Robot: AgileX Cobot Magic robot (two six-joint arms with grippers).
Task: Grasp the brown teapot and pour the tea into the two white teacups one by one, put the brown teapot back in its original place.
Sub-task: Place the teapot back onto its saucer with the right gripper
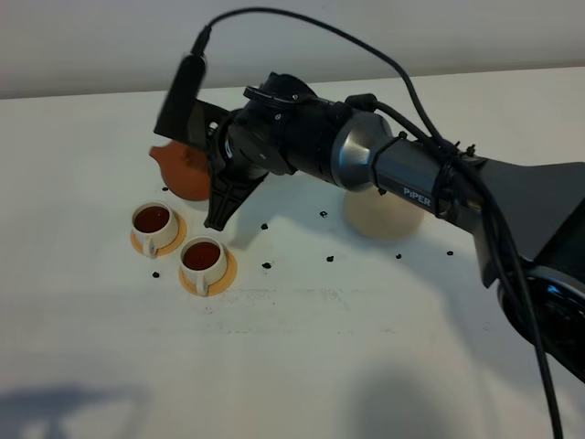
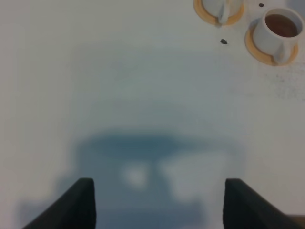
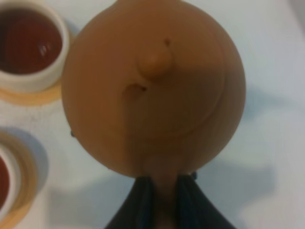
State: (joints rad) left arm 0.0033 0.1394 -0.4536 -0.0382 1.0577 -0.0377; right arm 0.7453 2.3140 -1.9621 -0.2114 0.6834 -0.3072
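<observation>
Overhead, we see the right arm (image 1: 430, 178) stretched from the right edge across the middle of the white tabletop (image 1: 302, 357), its wrist bent so the right tool (image 1: 218, 215) points down and toward the cups. Its wrist view shows the two dark fingers (image 3: 138, 202) pinching the straight handle of the brown teapot (image 3: 152, 86), which fills that view, lid knob facing the camera. From above, the arm hides most of the teapot; only a reddish-brown curve shows just behind the two white teacups (image 1: 178, 242). Both cups hold dark tea and sit on orange saucers (image 1: 230, 273), side by side. We cannot tell whether the teapot rests on the tabletop or hangs above it. A cream-white coaster (image 1: 384, 222) peeks out beneath the forearm, well apart from the teapot. Small dark specks (image 1: 266, 265) dot the tabletop. The left tool (image 2: 157, 202) hovers over bare tabletop, its fingers spread wide, only the tips showing in its wrist view.
</observation>
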